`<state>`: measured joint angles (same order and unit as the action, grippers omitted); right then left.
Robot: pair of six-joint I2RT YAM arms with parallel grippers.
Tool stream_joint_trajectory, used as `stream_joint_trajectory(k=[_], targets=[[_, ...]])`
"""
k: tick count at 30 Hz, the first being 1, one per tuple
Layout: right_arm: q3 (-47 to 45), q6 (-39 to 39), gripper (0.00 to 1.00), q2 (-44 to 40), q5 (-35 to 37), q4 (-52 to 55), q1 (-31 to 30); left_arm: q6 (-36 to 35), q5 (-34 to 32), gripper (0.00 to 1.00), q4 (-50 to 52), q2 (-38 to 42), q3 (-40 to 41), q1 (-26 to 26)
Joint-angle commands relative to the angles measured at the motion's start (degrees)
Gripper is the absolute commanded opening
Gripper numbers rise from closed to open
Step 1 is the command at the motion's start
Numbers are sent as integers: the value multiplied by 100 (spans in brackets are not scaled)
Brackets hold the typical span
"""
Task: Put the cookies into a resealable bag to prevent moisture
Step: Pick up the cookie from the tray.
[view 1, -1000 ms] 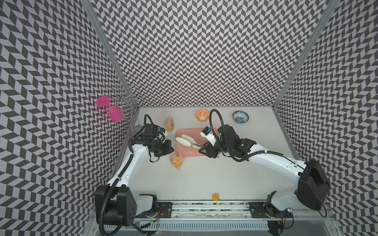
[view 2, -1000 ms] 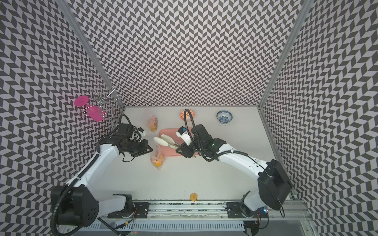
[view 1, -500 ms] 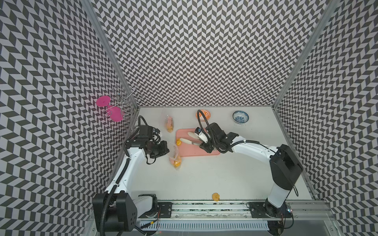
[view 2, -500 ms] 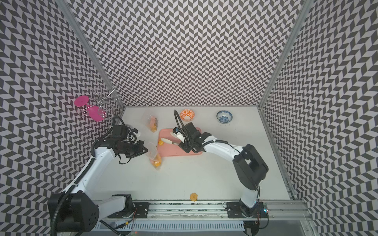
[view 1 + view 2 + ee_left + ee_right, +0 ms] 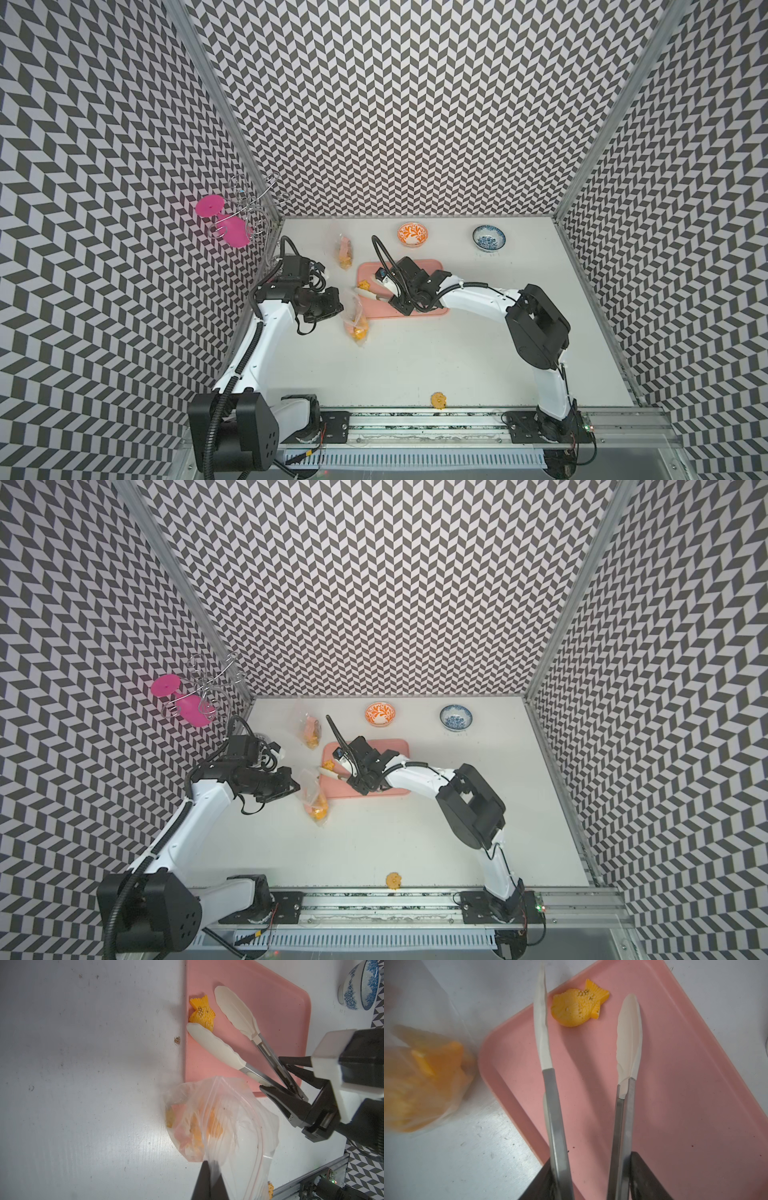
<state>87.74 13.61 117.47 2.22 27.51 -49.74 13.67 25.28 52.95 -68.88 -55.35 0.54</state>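
Right wrist view showed my right gripper (image 5: 593, 1180) clamping the tongs (image 5: 550, 1105), tips astride the fish cookie (image 5: 577, 1008) at the tray (image 5: 675, 1105) edge — a skewed squeeze, I feared, could flick it off — left gripper (image 5: 209, 1167) pinching the bag (image 5: 228, 1122).

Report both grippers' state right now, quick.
Left gripper: closed, pinching the resealable bag.
Right gripper: closed around the tongs by the handles; the tong tips stand apart, holding nothing.
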Motion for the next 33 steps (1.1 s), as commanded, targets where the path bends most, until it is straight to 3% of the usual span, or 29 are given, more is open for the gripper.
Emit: stream_joint_trajectory(k=[1,7,11,21,33], targets=[[322,-49,51,159,515,150,-95,-108,41,0,49,43,1,37],[319,159,50,74,1366,452,-98,-125,44,0,37,44,45,41],[257,160,49,-97,1518,519,-30,-121,71,0,-3,5,55,37],[226,426,48,-98,672,63,-115,-173,73,0,13,-2,45,44],[368,730,43,248,874,111,-79,-204,92,0,40,-28,24,48]])
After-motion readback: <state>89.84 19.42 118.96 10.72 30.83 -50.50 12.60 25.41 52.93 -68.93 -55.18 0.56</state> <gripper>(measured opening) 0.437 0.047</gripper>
